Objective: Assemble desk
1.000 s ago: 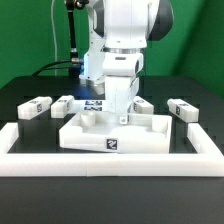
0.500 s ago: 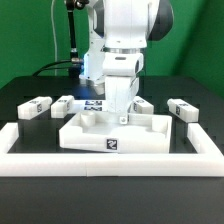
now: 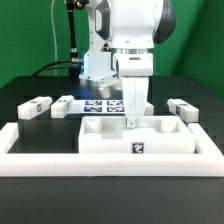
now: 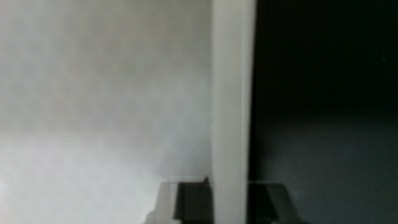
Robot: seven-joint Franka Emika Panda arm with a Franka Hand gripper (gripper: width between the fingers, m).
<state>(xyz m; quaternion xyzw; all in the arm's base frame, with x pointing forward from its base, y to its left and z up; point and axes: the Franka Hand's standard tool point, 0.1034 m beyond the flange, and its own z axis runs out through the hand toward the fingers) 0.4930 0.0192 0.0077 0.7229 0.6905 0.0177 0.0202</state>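
The white desk top point(image 3: 112, 141), a shallow rimmed tray with a small tag on its front wall, lies on the black table inside the white border bars. My gripper point(image 3: 131, 117) points straight down over its back rim and is shut on that rim. In the wrist view the rim wall point(image 4: 233, 100) runs between my two dark fingers point(image 4: 187, 204), with my gripper point(image 4: 231, 202) astride it. Three short white legs lie loose: two at the exterior view's left point(image 3: 35, 106) point(image 3: 65, 104) and one at the right point(image 3: 182, 108). Any other leg is hidden behind my arm.
White border bars fence the work area: a front bar point(image 3: 110, 163), a left bar point(image 3: 20, 134) and a right bar point(image 3: 206, 136). The marker board point(image 3: 98, 104) lies flat behind the desk top. The arm's base stands at the back.
My gripper and the desk top have slid together toward the exterior view's right and a little nearer the front bar. The legs have not moved.
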